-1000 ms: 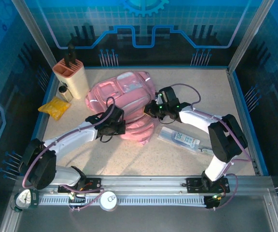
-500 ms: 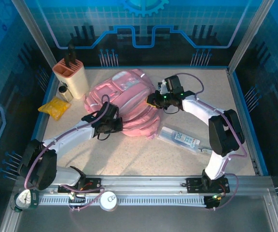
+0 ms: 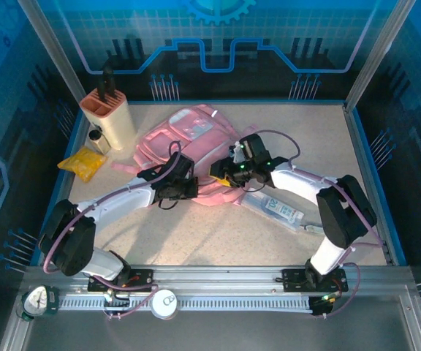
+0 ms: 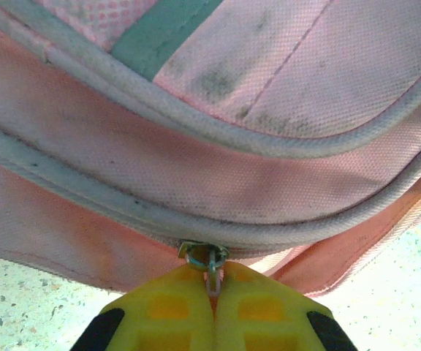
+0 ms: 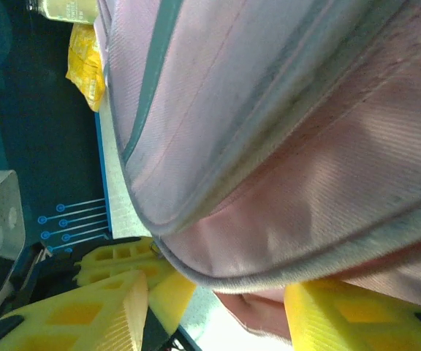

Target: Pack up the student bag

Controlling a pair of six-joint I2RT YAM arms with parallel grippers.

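Large soft pink fabric backpack [image 3: 196, 135] lay mid-table. Left gripper [image 4: 212, 296] was clamped on its metal zip pull [image 4: 209, 257]; right gripper [image 5: 218, 311] stood parted astride its edge. Flat clear packet [image 3: 270, 208] lay outside: packing judged barely begun.

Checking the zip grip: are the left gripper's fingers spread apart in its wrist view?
No, the left gripper is closed on the metal zipper pull at the student bag's lower seam.
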